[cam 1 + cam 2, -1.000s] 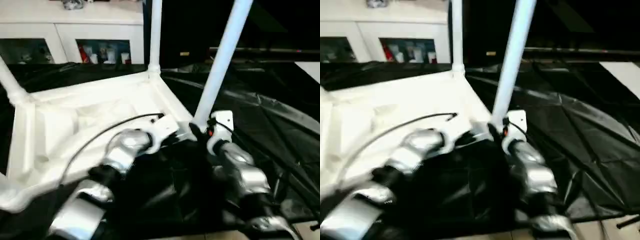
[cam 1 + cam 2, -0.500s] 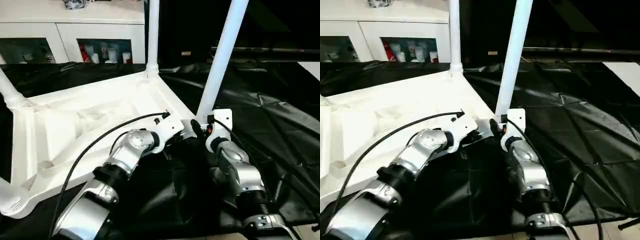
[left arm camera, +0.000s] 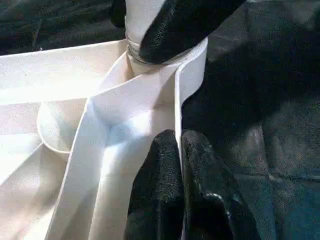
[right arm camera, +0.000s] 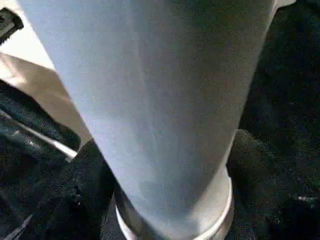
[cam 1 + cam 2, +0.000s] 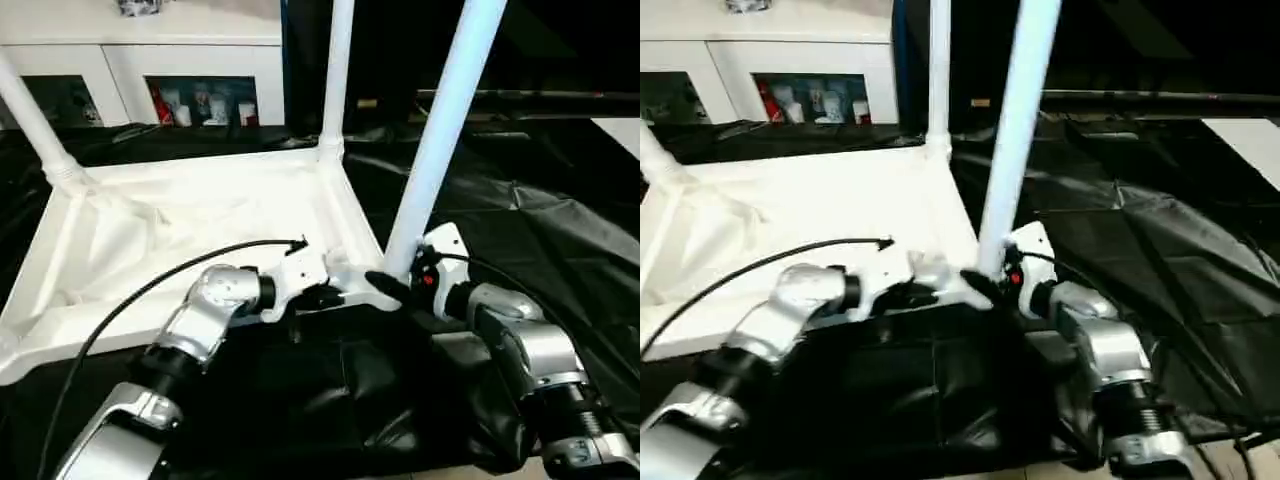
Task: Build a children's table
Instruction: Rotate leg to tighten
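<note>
White plastic table (image 5: 190, 215) is lying upside down on the black cloth (image 5: 560, 210), three legs showing upright in the head view, the near leg (image 5: 440, 130) rising from the corner socket between both arms. Left wrist view: the left gripper (image 3: 179, 150) is pinching the top's rim, jaws nearly closed on it. Right wrist view: the right gripper (image 4: 160, 200) is flanking the leg's base, jaws wide around it. Seating well likely means pressing straight down while the rim is being braced.
</note>
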{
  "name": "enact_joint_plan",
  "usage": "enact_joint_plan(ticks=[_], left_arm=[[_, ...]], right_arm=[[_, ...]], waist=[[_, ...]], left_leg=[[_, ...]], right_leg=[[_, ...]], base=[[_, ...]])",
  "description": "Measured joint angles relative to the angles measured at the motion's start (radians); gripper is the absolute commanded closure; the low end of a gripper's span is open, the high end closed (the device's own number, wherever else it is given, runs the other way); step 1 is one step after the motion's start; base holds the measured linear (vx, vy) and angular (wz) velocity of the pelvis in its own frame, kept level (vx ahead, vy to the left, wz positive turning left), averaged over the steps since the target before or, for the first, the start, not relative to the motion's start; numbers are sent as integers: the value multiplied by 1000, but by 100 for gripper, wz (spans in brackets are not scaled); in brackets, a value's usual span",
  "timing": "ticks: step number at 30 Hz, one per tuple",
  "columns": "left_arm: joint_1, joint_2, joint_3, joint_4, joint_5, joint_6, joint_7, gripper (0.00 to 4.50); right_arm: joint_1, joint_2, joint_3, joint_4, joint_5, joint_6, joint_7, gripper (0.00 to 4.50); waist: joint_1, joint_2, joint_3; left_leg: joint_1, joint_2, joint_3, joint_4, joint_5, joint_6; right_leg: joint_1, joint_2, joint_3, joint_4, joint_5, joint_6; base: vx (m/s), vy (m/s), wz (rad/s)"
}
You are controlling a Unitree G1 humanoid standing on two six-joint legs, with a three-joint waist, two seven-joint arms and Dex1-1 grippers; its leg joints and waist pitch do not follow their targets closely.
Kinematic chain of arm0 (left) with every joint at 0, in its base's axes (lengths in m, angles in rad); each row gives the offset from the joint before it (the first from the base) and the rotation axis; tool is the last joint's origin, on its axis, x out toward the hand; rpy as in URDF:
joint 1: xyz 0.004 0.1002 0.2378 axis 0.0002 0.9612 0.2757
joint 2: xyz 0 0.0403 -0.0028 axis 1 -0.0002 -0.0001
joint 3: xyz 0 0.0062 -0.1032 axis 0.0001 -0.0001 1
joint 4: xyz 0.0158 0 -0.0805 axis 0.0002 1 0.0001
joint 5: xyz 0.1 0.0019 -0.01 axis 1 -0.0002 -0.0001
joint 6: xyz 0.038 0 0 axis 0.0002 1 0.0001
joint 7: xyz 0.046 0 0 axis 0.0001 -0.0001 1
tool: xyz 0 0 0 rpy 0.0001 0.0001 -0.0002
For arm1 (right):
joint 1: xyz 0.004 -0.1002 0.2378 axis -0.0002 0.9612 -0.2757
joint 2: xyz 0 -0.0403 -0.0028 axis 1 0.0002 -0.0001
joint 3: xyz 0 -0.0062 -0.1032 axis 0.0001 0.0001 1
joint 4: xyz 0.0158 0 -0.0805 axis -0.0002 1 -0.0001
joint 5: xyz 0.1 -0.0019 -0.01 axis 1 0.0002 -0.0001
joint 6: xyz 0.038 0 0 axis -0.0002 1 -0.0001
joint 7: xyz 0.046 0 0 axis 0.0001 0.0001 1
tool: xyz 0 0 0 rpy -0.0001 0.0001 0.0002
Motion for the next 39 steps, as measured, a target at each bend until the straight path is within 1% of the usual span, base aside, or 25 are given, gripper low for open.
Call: enact_joint_plan(ticks=[1, 2, 5, 6, 7, 11, 19, 22, 25, 28, 31, 34, 39], left_arm=[[0, 3, 0, -3, 0, 0, -2, 450], [1, 5, 0, -4, 0, 0, -2, 450], [4, 9, 1, -10, 0, 0, -4, 450], [4, 10, 1, -11, -1, 0, -7, 450], [6, 12, 1, -13, -3, 0, -10, 450], [10, 18, 1, -20, -6, 0, -13, 450], [10, 19, 1, -17, -8, 1, -7, 450], [-10, -9, 3, 17, 9, 7, 42, 450], [-59, -78, 0, 86, 41, 32, 138, 450], [-108, -155, -4, 155, 63, 74, 233, 450], [-139, -202, -11, 196, 70, 95, 296, 450], [-163, -240, -11, 236, 87, 98, 345, 450], [-169, -247, -10, 250, 90, 92, 358, 450]], right_arm=[[0, 0, 0, 0, 0, 3, 5, 124], [0, -1, 1, 0, 0, 3, 12, 141], [0, -2, 2, 0, 0, 6, 26, 152], [0, -4, 2, 0, 1, 7, 31, 171], [0, -5, 4, -1, 2, 10, 37, 176], [0, -9, 9, -4, 5, 14, 47, 184], [5, 0, 5, -9, 4, 13, 29, 185], [9, 56, -24, 2, -3, 5, -83, 185], [1, 144, -84, 43, -16, -30, -280, 185], [-26, 202, -134, 100, -29, -76, -443, 185], [-47, 239, -166, 135, -42, -109, -548, 185], [-77, 267, -170, 189, -61, -155, -610, 185], [-86, 268, -166, 229, -85, -202, -619, 185]], waist=[[-1, -1, 1], [-1, -2, 1], [-4, -4, 2], [-4, -4, 2], [-4, -4, 2], [-4, -5, 2], [-6, -4, 1], [-7, -4, 1], [-8, -5, 1], [-1, -4, 1], [6, -4, 0], [10, -3, 0], [9, -3, 0]], left_leg=[[0, 0, 0, 0, 0, 0], [0, 0, 0, 0, 0, 0], [0, 0, 0, 0, 0, 0], [0, 0, 0, 0, 0, 0], [0, 0, 0, 0, 0, 0], [0, 0, 0, 0, 0, 0], [0, 0, 0, 0, 0, 0], [1, 0, 0, 1, 0, 0], [2, -1, 0, 2, 0, 0], [1, -3, 1, 4, 0, 0], [1, -4, 1, 3, 0, 0], [0, -5, 1, 3, 0, 0], [0, -5, 1, 3, 0, 1]], right_leg=[[0, 0, 0, 0, 0, 0], [0, 0, 0, 0, 0, 0], [0, 0, 0, 0, 0, 0], [0, 0, 0, 0, 0, 0], [0, 0, 0, 0, 0, 0], [0, 0, 0, 0, 0, 0], [0, 0, 0, 1, 0, 0], [1, 0, 0, 1, 1, -1], [2, -1, 1, 0, 2, -1], [3, -1, 5, 0, 2, -1], [3, -1, 8, 0, 2, -1], [3, -1, 9, 0, 2, 0], [3, -1, 9, -1, 1, 0]], base=[[0, 0, 0], [0, 0, 0], [0, 0, 0], [0, 0, 0], [0, 0, 0], [0, 0, 0], [0, 0, 0], [0, 0, 0], [0, 0, 0], [0, 0, 0], [0, 0, 0], [0, 0, 0], [0, 0, 0]])
